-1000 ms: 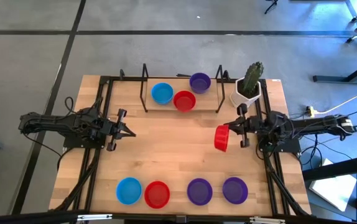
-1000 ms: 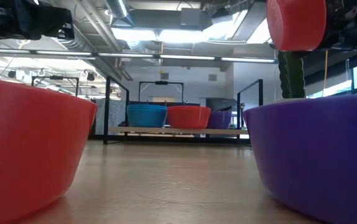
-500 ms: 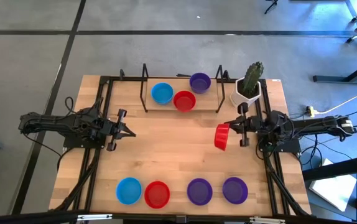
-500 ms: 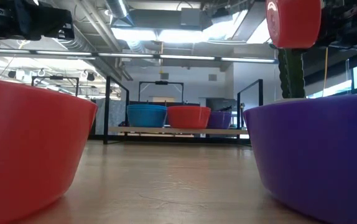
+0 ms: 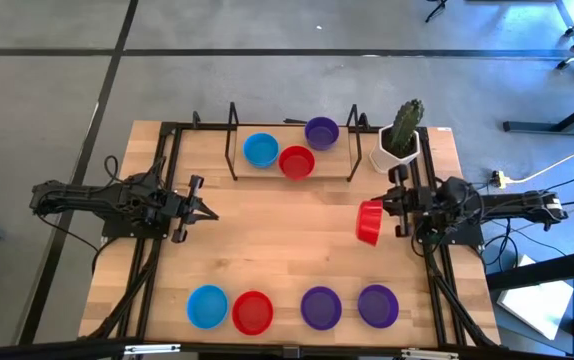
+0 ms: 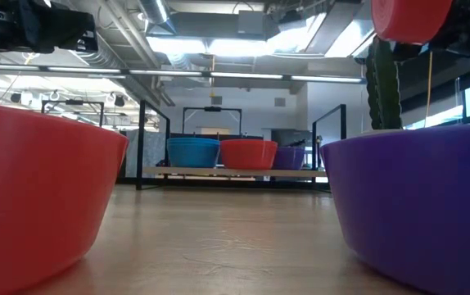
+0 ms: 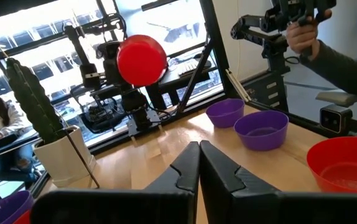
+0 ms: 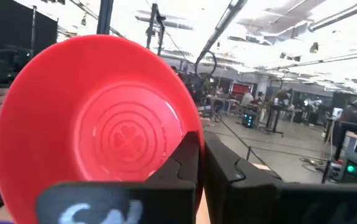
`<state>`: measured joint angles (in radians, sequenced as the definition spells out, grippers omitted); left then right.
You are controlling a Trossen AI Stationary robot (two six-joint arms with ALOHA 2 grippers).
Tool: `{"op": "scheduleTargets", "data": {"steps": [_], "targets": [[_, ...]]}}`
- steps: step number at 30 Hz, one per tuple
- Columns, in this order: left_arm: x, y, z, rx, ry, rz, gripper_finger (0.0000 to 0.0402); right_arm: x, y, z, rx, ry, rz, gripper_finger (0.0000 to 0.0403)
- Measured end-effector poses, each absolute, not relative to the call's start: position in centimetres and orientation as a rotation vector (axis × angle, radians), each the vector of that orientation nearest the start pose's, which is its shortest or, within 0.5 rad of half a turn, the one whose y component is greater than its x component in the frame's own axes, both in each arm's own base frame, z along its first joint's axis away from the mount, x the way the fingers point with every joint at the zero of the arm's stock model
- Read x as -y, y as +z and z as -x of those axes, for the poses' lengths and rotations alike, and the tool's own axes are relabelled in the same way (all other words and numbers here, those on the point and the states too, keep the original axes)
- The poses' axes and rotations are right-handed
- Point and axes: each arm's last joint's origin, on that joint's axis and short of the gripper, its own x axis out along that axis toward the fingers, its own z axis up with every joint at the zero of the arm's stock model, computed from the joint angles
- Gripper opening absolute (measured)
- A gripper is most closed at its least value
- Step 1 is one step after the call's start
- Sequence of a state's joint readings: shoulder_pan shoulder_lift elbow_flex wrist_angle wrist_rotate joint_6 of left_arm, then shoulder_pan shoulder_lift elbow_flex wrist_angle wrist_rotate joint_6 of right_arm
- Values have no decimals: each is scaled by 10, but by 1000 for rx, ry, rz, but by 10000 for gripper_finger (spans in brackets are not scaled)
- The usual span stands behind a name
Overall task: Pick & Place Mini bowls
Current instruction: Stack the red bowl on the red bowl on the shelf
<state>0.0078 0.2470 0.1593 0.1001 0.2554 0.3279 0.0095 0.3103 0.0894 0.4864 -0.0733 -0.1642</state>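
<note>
Right gripper (image 5: 383,213) at the right side of the table (image 5: 277,250), raised above the wood, fingers pinched tight on the rim of a red mini bowl (image 5: 369,222). Bowl tipped on its edge, hanging at the inner side of the gripper, hollow side facing the wrist. Just beside, at the far right corner, a white cactus pot (image 5: 397,152).

Left gripper (image 5: 207,212) at the left side, fingers pressed together, holding nothing.

On the rack (image 5: 292,150) at the far edge: blue (image 5: 260,150), red (image 5: 296,161) and purple (image 5: 321,131) bowls. Along the near edge: blue (image 5: 207,306), red (image 5: 253,312) and two purple (image 5: 320,307) (image 5: 377,305) bowls.
</note>
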Motion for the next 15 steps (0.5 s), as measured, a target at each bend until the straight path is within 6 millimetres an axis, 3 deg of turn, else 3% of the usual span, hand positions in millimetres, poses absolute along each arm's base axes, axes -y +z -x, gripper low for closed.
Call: {"op": "scheduleTargets", "data": {"steps": [15], "targets": [[6, 208, -109, 53, -243, -328, 6, -3, 205, -114, 215, 61, 203, 8]]}}
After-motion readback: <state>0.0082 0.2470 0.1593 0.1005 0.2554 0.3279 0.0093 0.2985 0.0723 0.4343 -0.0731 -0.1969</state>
